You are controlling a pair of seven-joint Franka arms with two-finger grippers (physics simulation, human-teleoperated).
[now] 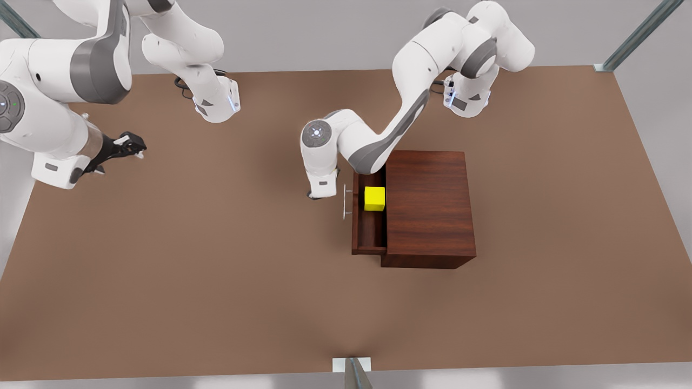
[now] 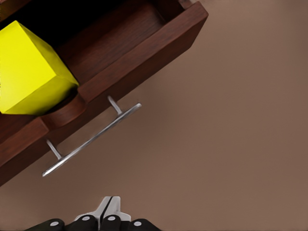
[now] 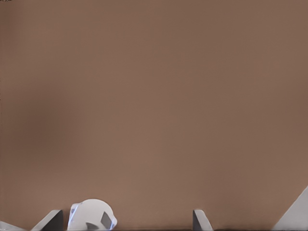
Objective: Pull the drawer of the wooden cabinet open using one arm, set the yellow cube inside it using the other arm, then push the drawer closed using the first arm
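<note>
The wooden cabinet (image 1: 430,205) stands right of the table's middle in the front view. Its drawer (image 1: 369,229) is pulled out a short way toward the front view's left, and the yellow cube (image 1: 374,198) rests inside it. The silver bar handle (image 2: 91,140) runs across the drawer front (image 2: 139,62), with the yellow cube (image 2: 29,72) behind it. My left gripper (image 1: 319,195) hangs shut just off the handle, not touching it; its fingertips (image 2: 109,206) are pressed together. Far at the front view's left, my right gripper (image 1: 132,147) waits open above bare table, its fingertips (image 3: 199,219) spread wide.
Both arm bases (image 1: 216,102) (image 1: 466,100) stand at the back of the brown table (image 1: 216,281). The left arm's elbow (image 1: 319,135) hangs over the table beside the cabinet's back corner. A metal post (image 1: 354,373) sits at the front edge.
</note>
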